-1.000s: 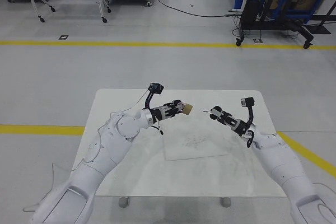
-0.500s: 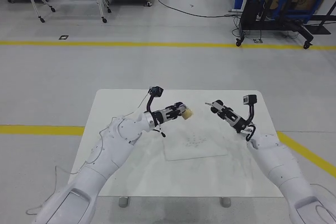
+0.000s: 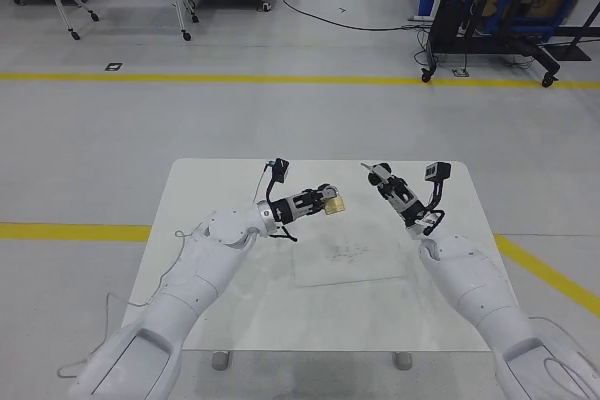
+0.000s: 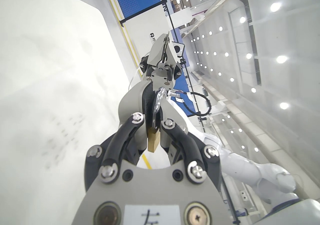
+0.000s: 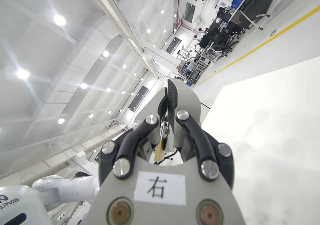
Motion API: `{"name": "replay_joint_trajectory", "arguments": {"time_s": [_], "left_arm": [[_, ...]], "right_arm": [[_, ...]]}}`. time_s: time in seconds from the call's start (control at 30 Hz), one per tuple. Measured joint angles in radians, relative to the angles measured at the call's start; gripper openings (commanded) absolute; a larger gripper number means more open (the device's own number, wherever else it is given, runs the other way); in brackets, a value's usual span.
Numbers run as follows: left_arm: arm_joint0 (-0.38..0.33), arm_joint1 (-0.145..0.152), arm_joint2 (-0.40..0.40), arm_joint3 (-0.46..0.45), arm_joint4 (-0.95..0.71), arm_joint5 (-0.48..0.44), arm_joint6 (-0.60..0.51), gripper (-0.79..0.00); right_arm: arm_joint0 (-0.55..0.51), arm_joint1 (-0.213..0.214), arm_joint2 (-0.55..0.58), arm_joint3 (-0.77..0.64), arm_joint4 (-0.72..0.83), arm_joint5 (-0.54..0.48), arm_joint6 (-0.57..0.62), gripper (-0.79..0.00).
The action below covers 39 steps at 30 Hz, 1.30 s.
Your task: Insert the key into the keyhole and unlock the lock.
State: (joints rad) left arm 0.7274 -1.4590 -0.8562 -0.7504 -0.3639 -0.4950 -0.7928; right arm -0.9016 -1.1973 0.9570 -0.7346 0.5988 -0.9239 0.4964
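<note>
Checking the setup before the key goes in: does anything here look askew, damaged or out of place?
Nothing looks damaged or dropped. The left end effector grips the lock, the right end effector pinches the key, the two held apart above the table. Only faint scuff marks on the table.

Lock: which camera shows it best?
The left wrist view: the lock sits close up, edge-on, brass body and silver shackle held in the left tool. The top view shows it as a small brass block at that tool's tip. The right wrist view catches perhaps a distant brass sliver.
</note>
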Motion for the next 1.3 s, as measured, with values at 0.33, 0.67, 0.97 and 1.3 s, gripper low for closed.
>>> {"name": "replay_joint_trajectory", "arguments": {"time_s": [0.33,0.67,0.97,1.3], "left_arm": [[-0.034,-0.001,0.009,0.012,0.06,-0.038,-0.005,-0.785],[-0.109,-0.064,0.062,0.166,-0.071,0.403,-0.076,-0.785],[-0.182,-0.16,0.077,0.376,-0.259,0.498,-0.111,-0.785],[-0.161,-0.16,0.056,0.364,-0.285,0.482,-0.073,-0.785]], "right_arm": [[0.0,0.0,0.001,0.001,0.0,0.001,0.0,-0.785],[-0.05,0.012,0.061,-0.091,-0.025,0.201,-0.104,-0.785],[-0.112,0.04,0.117,-0.281,-0.16,0.541,-0.199,-0.785],[-0.118,0.04,0.125,-0.282,-0.147,0.527,-0.202,-0.785]]}}
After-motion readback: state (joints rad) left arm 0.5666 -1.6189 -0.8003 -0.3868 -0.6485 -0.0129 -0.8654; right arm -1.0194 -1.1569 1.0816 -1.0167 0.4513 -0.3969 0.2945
